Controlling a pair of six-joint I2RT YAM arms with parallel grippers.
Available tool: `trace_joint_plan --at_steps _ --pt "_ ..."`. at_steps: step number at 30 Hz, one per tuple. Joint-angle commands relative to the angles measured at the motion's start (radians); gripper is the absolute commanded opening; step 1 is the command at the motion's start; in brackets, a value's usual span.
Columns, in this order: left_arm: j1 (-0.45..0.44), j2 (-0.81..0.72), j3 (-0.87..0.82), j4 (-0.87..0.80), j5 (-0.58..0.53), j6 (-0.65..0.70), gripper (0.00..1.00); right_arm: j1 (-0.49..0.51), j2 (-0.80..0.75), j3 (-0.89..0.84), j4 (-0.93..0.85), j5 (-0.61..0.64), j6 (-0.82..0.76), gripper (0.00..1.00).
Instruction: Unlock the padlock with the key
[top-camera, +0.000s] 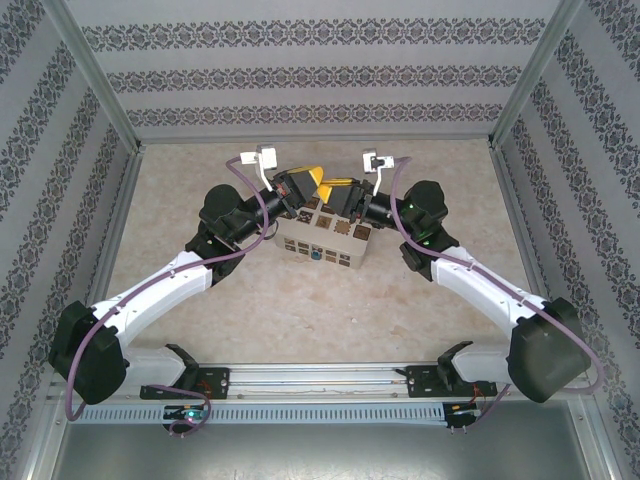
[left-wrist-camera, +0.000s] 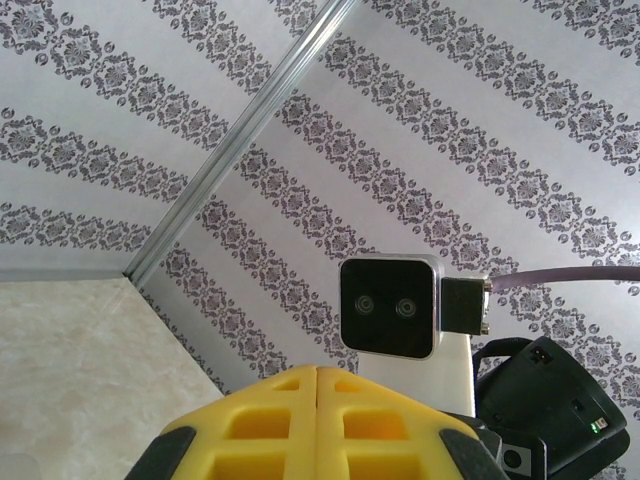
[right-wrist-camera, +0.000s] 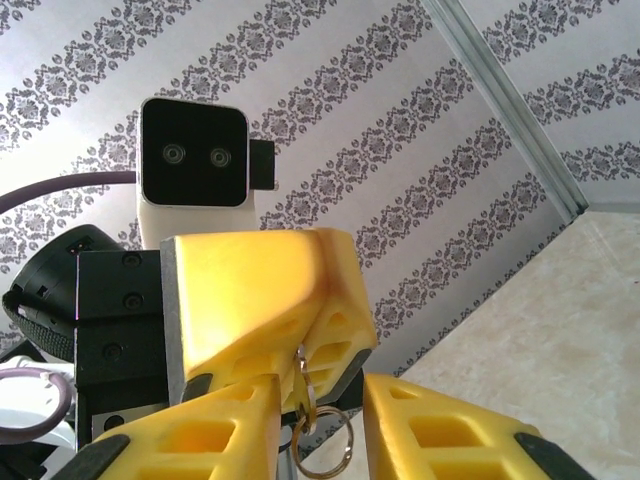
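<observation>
Both arms meet above the cream patterned box. My left gripper is shut, its yellow fingers pressed together. In the right wrist view those same left fingers pinch the silvery key at their tip, and its ring dangles below. My right gripper is open, with the key and ring hanging in the gap between its two fingers; I cannot tell if it touches them. A tiny bluish spot on the box's near face looks like the padlock, too small to make out.
The box sits mid-table on the beige surface. Patterned walls and metal frame posts close in the back and both sides. The right wrist camera faces the left one at close range.
</observation>
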Motion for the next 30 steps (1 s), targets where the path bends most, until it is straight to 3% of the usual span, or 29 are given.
trace_joint_plan --at_steps 1,19,26,30 --pt "0.012 -0.001 -0.012 0.067 0.0 -0.01 0.0 0.011 0.011 0.032 0.045 -0.025 0.01 0.25" --pt "0.013 -0.028 -0.035 0.065 -0.051 0.006 0.0 0.011 0.009 0.003 0.039 -0.02 0.005 0.01" --pt "0.015 -0.043 -0.047 0.069 -0.066 0.014 0.0 0.001 -0.007 -0.004 0.005 -0.019 -0.021 0.0" --pt "0.019 -0.065 -0.063 0.07 -0.082 0.036 0.2 -0.013 -0.027 -0.01 -0.044 -0.022 -0.054 0.0"
